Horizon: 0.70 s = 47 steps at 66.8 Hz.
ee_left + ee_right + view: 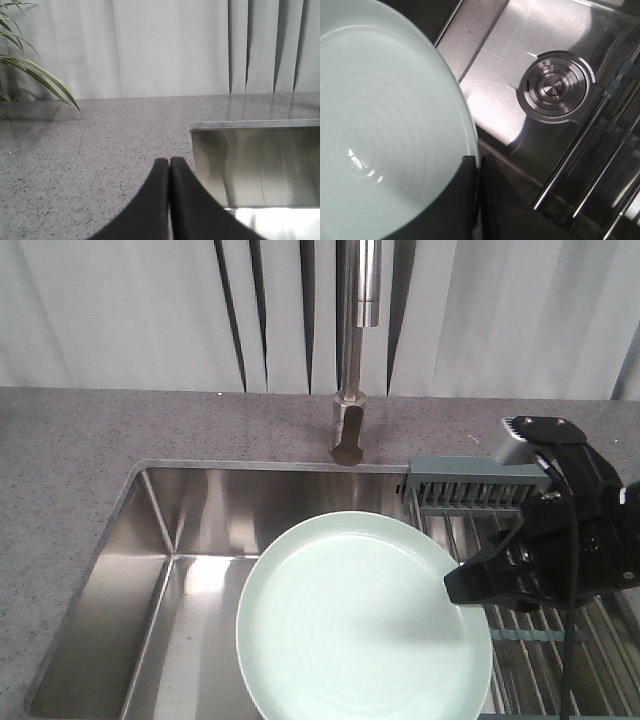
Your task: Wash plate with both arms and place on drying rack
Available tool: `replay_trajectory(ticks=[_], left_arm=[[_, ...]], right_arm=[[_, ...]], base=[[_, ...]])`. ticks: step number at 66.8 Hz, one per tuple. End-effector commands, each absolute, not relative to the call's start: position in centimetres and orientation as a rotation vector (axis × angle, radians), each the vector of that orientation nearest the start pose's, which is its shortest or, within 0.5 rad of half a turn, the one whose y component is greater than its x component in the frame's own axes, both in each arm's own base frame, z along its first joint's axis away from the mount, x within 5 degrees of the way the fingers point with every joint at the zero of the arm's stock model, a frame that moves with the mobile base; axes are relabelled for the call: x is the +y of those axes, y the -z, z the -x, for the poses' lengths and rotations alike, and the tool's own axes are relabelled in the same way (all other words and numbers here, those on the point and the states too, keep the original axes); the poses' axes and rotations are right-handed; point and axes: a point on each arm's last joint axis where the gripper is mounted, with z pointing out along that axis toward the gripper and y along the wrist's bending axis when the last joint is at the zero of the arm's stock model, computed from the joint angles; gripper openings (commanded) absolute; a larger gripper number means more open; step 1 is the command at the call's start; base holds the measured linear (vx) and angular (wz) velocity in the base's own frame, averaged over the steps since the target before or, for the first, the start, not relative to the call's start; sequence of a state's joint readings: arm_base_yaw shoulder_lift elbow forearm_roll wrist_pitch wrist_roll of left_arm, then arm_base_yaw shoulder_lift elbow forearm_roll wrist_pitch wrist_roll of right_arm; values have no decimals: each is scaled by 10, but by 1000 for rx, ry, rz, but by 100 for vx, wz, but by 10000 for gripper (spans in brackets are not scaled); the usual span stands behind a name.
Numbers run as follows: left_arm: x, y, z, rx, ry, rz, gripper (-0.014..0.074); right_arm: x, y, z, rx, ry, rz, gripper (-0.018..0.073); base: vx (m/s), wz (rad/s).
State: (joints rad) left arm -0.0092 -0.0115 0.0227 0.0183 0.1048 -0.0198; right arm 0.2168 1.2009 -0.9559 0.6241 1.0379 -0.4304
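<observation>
The pale mint-green plate point(360, 620) hangs tilted over the steel sink, its face toward the front camera. My right gripper point(455, 587) is shut on the plate's right rim; the right wrist view shows the plate point(380, 130) with the rim pinched between the two fingers of the right gripper point(477, 162). The drying rack point(545, 640) of wire bars lies over the sink's right part, under the right arm, with its grey-green caddy point(475, 483) at the far end. My left gripper point(169, 162) is shut on nothing, above the grey counter left of the sink. It is outside the front view.
A steel faucet point(355, 350) stands behind the sink point(180, 570) at the middle. The round drain point(554, 90) lies in the basin floor beside the rack bars point(580, 165). A speckled grey counter point(90, 150) surrounds the sink, with plant leaves point(30, 75) at far left and curtains behind.
</observation>
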Motion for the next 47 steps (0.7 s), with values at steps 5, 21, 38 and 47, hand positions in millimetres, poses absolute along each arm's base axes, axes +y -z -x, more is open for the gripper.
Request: replay_trajectory(ticks=[5,21,38,47], left_arm=[[-1,-213,-54,1483,29,2,-6],[-1,-213,-54,1483,29,2,-6],[-1,-213,-54,1483,29,2,-6],[-1,-213,-54,1483,29,2,-6]], right_arm=[[94,-328,-205,2479,-777,535,-4],[94,-328,-205,2479,-777,535,-4],[94,-328,-205,2479,-777,535,-4],[94,-328,-205,2479,-777,535,-4]], base=[[0,0],[0,0],[0,0],[0,0]])
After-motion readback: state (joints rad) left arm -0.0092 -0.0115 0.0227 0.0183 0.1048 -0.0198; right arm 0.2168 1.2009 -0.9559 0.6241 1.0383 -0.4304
